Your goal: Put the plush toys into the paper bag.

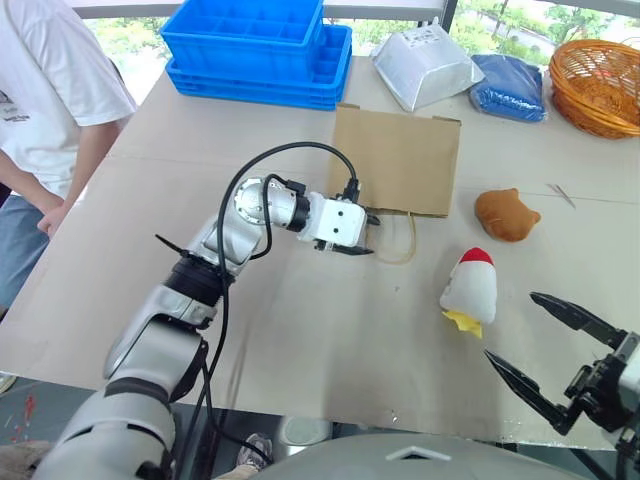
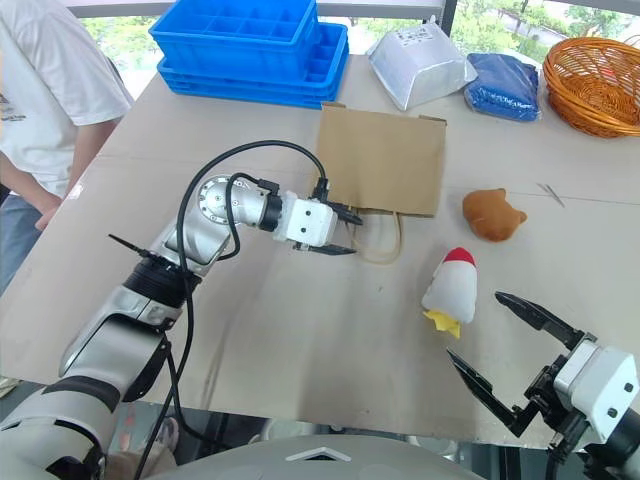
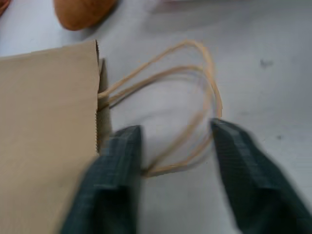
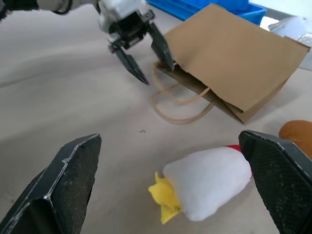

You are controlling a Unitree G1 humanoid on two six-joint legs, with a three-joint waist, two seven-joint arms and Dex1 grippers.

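toys wait outside: white chicken [image 1: 471,289] and brown animal [image 1: 506,214] lie on the table [image 1: 300,340] as left gripper [image 1: 362,234], fingers parted, straddles the flat paper bag [image 1: 398,160]'s handles [image 1: 402,240]; right gripper [image 1: 545,345] hangs spread.

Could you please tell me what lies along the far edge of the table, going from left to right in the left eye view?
Blue crates → white plastic bag → blue bag → wicker basket.
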